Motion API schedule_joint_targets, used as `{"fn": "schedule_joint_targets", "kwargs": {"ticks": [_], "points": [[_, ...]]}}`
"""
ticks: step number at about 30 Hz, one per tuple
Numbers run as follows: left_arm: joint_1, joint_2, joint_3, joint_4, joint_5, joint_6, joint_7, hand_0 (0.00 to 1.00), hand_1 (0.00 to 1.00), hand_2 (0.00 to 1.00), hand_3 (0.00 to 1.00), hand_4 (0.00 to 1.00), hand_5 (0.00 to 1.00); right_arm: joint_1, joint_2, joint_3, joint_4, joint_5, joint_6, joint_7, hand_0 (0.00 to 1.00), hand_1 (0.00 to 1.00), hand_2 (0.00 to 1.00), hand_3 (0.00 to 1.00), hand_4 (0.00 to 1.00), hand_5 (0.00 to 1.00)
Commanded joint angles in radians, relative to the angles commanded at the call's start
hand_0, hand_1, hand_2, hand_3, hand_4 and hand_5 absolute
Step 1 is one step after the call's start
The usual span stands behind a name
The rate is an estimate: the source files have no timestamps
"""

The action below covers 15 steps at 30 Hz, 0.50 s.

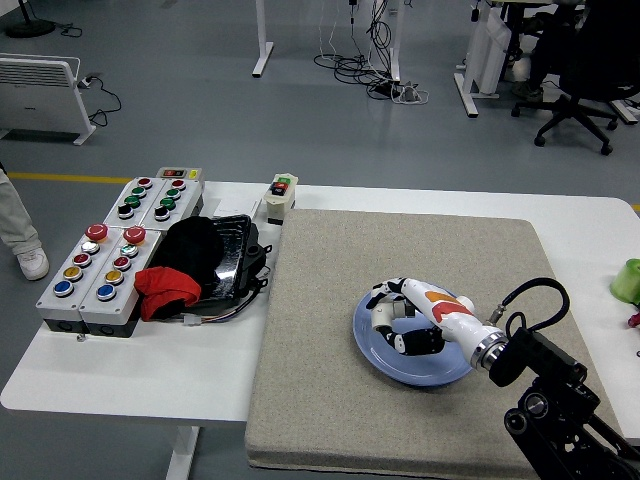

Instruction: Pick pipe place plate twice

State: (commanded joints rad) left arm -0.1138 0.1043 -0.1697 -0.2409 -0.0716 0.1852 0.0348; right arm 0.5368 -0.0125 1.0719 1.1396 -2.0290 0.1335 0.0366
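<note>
One hand works alone: the right hand (398, 318) hovers over the blue plate (372, 345), fingers curled, though whether they pinch the pipe cannot be told; the pipe is hidden beneath. A poor grip could knock it off or drag the plate across the mat (320, 300).

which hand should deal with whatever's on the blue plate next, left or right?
Right. The right hand is over the blue plate, fingers curled above its left part. The hand hides whatever is under it, so a grasp can't be confirmed. The left arm is not in view.
</note>
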Motion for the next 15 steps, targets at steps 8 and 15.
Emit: {"fn": "schedule_joint_targets", "kwargs": {"ticks": [8,15], "points": [[0.000,0.001,0.004,0.001,-0.007,0.000,-0.002,0.621,0.589,0.523,0.591,0.274,0.998,-0.001,0.002,-0.001,-0.014,-0.100,0.018,-0.020,0.998,0.950,0.998,0.843,0.709,0.150],[0.003,0.000,0.003,0.001,-0.007,0.001,-0.002,0.621,0.588,0.521,0.591,0.274,0.998,-0.008,0.004,0.014,-0.001,-0.115,0.008,-0.023,0.998,0.955,0.998,0.869,0.702,0.144]]}}
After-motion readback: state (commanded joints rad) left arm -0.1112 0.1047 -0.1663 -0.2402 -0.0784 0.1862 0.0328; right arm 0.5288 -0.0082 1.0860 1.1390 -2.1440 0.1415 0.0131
